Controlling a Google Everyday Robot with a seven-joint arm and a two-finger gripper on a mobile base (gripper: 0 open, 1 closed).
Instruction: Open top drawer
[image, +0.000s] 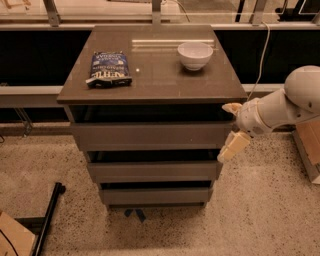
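top drawer barely started, gripper moving in at its right end

left to right: a blue snack bag (109, 69) and a white bowl (195, 54) sit on the counter (160, 87). under it the top drawer (147, 136), a plain grey-brown front with a dark gap above, heads a stack of three. the front looks out only a little, if at all; how far, cannot tell. the gripper (233, 127) hangs just beside the drawer's right end, fingers (235, 146) spread one above the other, pinching nothing; contact with the panel unclear. judged left to do: catch the edge, pull the drawer out.
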